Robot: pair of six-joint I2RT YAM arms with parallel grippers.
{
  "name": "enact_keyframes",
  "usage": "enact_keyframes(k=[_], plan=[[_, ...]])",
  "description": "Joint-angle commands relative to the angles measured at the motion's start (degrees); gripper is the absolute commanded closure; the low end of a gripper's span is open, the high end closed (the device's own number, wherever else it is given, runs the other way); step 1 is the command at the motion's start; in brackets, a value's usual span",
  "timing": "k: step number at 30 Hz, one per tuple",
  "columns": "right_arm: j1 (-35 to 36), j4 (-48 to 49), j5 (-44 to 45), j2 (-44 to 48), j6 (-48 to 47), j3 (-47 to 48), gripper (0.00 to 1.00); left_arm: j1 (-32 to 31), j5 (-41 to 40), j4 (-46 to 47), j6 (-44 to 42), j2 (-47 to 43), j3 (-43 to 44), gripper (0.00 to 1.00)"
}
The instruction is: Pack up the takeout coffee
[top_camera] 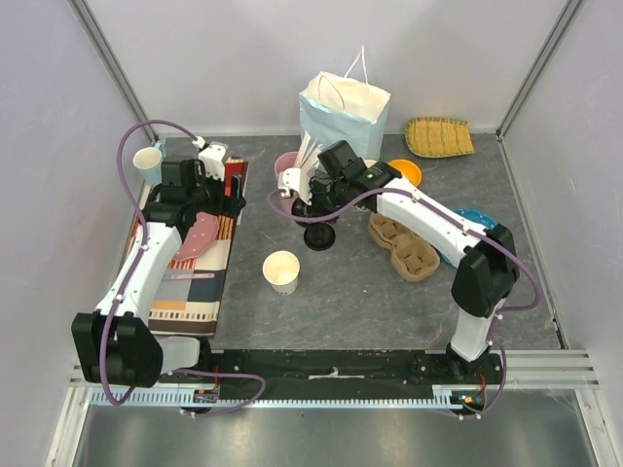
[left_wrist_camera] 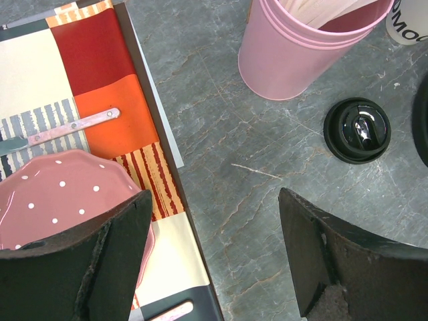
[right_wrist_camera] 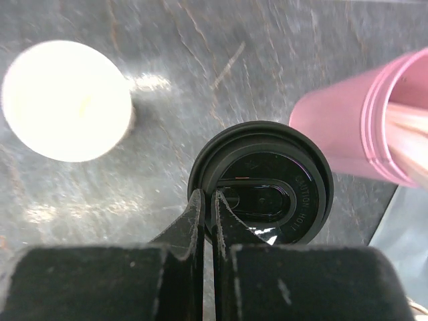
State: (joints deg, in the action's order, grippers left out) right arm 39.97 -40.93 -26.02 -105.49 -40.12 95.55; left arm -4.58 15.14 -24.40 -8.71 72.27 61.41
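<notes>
Fingers of the right gripper pressed together. Holds a black lid by its near rim, up off the table. A second black lid flat on the grey table, about mid-table. Just left of it and a little nearer the arm bases, the white paper cup: upright, mouth uncovered, inside too bright to read. Close to the lid, not touching.

Fingers of the left gripper spread wide, gripping nothing. Hovers at the edge of the striped placemat, beside a pink dotted plate lying on it. Pink-handled utensil on the mat too.

Behind the lid, a pink cup — stuffed with pale wooden sticks. Further back, the pale blue paper bag: upright, mouth open, white handles up, contents not visible. Right of the lid, a brown cardboard cup carrier. Beyond that, an orange bowl.
</notes>
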Motion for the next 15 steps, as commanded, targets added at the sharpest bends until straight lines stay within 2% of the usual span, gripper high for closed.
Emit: enact_keyframes(k=[1, 6, 11, 15], plan=[[4.6, -3.9, -1.8, 4.6, 4.7, 3.3, 1.0, 0.2, 1.0, -0.9, -1.7, -0.6, 1.0, 0.18], [10.3, -5.8, -4.3, 5.0, 7.9, 4.6, 1.0, 0.2, 1.0, -1.6, -2.0, -1.0, 1.3, 0.18], [16.3, -7.0, -0.4, 4.2, 9.9, 4.1, 1.0, 0.2, 1.0, -2.4, -2.0, -1.5, 0.9, 0.18], [18.2, -6.8, 0.1, 3.4, 10.3, 3.3, 1.0, 0.2, 1.1, -2.8, -2.0, -1.9, 0.3, 0.18]])
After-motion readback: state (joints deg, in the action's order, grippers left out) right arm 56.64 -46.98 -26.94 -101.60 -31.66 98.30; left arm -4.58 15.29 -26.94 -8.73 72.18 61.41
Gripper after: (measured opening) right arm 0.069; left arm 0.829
